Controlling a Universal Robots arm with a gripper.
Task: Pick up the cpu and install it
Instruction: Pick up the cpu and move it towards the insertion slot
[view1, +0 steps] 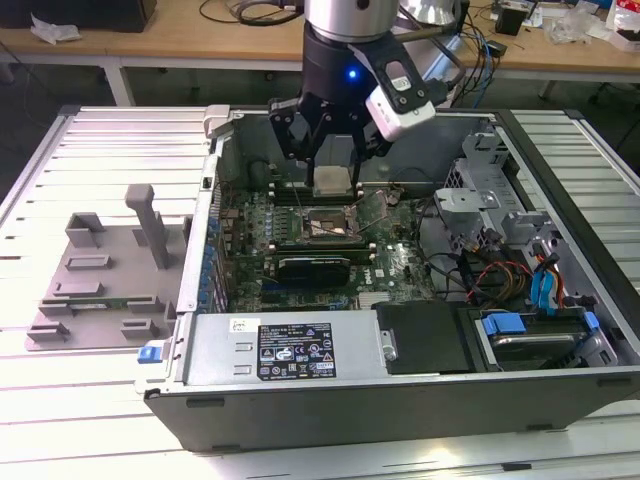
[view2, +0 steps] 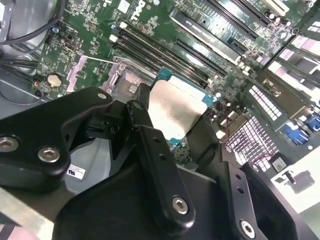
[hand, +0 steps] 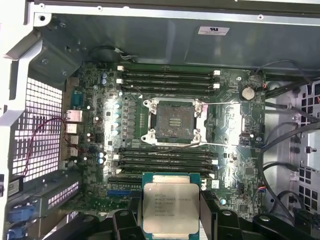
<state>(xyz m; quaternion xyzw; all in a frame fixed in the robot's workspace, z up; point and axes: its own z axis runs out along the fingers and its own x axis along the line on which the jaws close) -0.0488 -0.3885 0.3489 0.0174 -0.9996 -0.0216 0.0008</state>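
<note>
So the gripper (view1: 331, 176) is clamped on the cpu (hand: 170, 207). Its black fingers (hand: 207, 212) pinch two opposite edges, and the shiny metal top faces the camera in the first wrist view. The chip hangs in the air inside the open computer case (view1: 400, 410), over the motherboard (hand: 227, 135) and near the bare socket (hand: 174, 122), not seated in it. Whether it's lined up over the socket I honestly can't tell from these angles.

Bright, even light; glare whitens the cpu (view2: 177, 107) (and motherboard (hand: 230, 125) patches).
</note>
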